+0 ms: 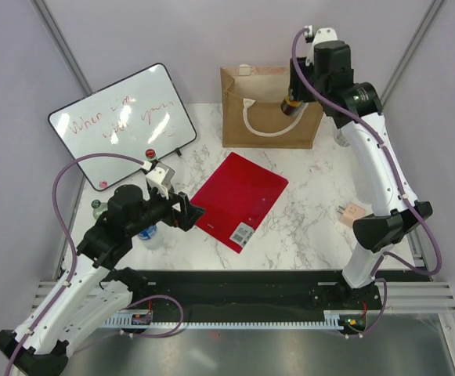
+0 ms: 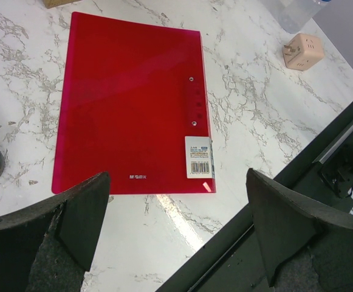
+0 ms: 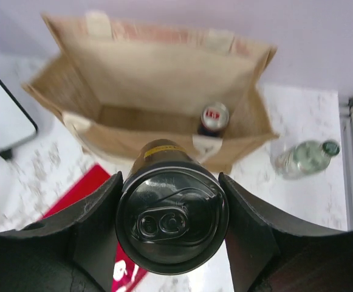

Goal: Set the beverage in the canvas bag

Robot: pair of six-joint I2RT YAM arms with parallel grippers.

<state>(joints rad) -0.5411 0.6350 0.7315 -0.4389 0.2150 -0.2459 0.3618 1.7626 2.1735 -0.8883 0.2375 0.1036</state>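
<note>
Above the canvas bag's (image 3: 158, 79) near rim, the right gripper (image 3: 173, 228) pinches a dark beverage can (image 3: 171, 213) between its pads, lid toward the wrist. The can hangs clear of the bag's walls. Inside the bag, near its right wall, stands another can (image 3: 214, 118), with bare floor to its left. Just right of the bag is a clear bottle (image 3: 301, 158). Well in front of the bag, the left gripper (image 2: 176, 231) hangs spread wide over the red folder's (image 2: 133, 103) left side.

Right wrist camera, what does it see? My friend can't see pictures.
The right gripper holds a dark drink can near the open mouth of the canvas bag. A second can stands inside the bag, and a clear bottle sits outside it.
</note>
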